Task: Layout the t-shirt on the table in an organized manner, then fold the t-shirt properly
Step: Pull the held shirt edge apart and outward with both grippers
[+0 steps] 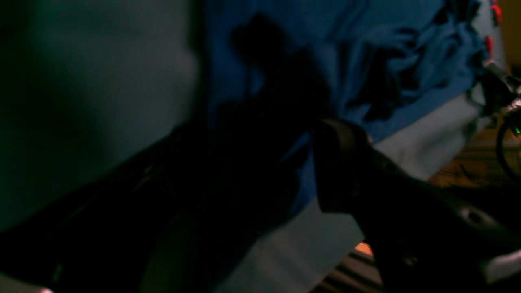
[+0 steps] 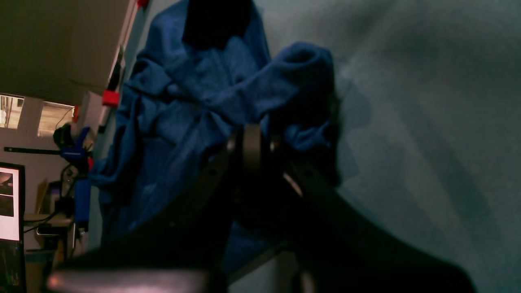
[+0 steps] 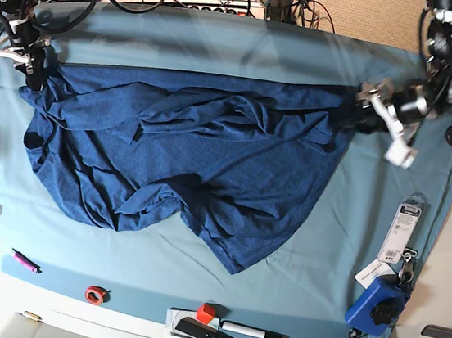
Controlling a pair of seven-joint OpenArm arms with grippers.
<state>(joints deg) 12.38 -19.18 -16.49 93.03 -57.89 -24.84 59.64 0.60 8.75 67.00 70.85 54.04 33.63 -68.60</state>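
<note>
**Inspector:** Base view first. Your t-shirt [image 3: 202,162] lies across the middle of the counter [image 3: 225,41], top edge pulled into a fairly straight line from nine to three o'clock, the body below it rumpled, with a bunched lobe sagging toward six.

**Operator:** And the claws?

**Inspector:** Your right claw [image 3: 36,71] sits at the cloth's ten o'clock corner. In the right wrist view its jaws are together, pinched on a fold of the t-shirt [image 2: 195,97]. I judge it is holding that corner as an anchor. Your left claw [image 3: 363,113] is at the two o'clock corner; the left wrist view shows its jaws spread apart with the fabric between them.

**Operator:** So where does that leave the layout?

**Inspector:** Incomplete, in my judgement. One corner is held, the other is free, and the hem and sleeves remain wrinkled. Folding cannot sensibly begin until you flatten the lower half.
</note>
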